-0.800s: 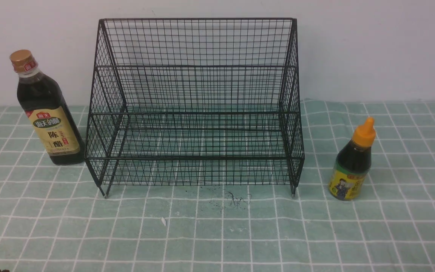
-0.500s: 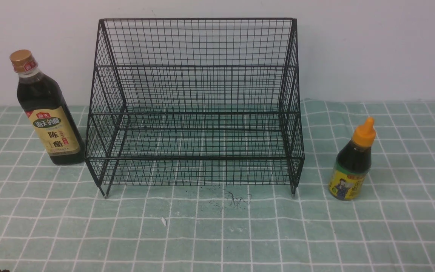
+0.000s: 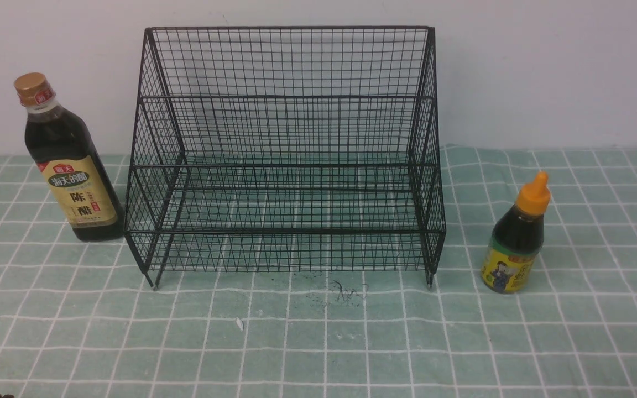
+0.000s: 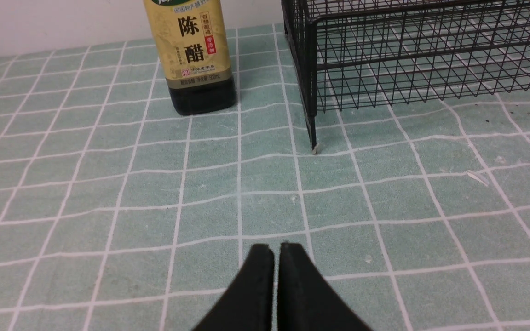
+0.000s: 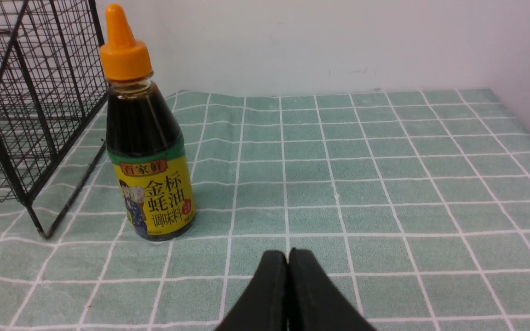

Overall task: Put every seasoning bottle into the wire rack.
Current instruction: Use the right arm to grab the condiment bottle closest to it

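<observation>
The black wire rack [image 3: 291,166] stands empty in the middle of the checked cloth, against the wall. Just left of it stands the tall seasoning bottle [image 3: 67,166] with gold cap and tan label, upright; its lower half [image 4: 193,59] shows in the left wrist view. Right of the rack stands the short seasoning bottle [image 3: 517,243] with orange nozzle cap and yellow-green label, also upright [image 5: 147,151]. My left gripper [image 4: 276,250] is shut and empty, well short of the tall bottle. My right gripper [image 5: 288,255] is shut and empty, near the short bottle. Neither arm shows in the front view.
A green checked cloth [image 3: 318,342] covers the table, with dark specks [image 3: 340,293] in front of the rack. A white wall [image 3: 545,72] runs behind everything. The rack's front leg [image 4: 313,138] stands close to the tall bottle.
</observation>
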{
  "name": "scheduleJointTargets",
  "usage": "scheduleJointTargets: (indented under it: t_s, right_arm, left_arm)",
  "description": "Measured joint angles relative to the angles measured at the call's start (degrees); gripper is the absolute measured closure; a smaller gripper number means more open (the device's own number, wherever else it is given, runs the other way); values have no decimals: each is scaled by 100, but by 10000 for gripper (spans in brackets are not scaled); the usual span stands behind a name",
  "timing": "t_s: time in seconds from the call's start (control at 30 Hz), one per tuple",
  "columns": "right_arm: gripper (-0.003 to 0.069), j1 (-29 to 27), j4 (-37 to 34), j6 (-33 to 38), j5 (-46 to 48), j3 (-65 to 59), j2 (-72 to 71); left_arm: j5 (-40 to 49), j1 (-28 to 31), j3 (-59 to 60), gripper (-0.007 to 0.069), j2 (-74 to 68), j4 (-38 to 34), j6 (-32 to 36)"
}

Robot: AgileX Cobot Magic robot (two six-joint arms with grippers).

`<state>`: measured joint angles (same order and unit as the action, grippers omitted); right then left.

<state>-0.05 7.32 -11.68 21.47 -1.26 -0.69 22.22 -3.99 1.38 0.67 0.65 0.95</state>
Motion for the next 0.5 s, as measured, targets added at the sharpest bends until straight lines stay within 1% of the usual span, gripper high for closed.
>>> scheduleJointTargets:
  t_s: [0.17,0.2,0.23,0.27,0.3,0.33,0.5]
  right_arm:
    - [672,11,-875,-638,-1097,-40,0]
    - [672,11,-1378,-1017,-1727,-40,0]
    - [672,11,-1619,-1175,-2026,-40,0]
    - [672,11,-1619,-1199,-2079,-40,0]
    - [672,11,-1922,-1329,-2442,-40,0]
    - [672,11,-2019,-1361,-2608,-40,0]
    - [672,11,-2364,-1527,-3049,-40,0]
  left_arm:
    - [0,0,0,627,0,0,0]
    - [0,0,0,627,0,0,0]
    - [0,0,0,627,0,0,0]
    - [0,0,0,627,0,0,0]
    - [0,0,0,627,0,0,0]
    - [0,0,0,627,0,0,0]
    - [0,0,0,627,0,0,0]
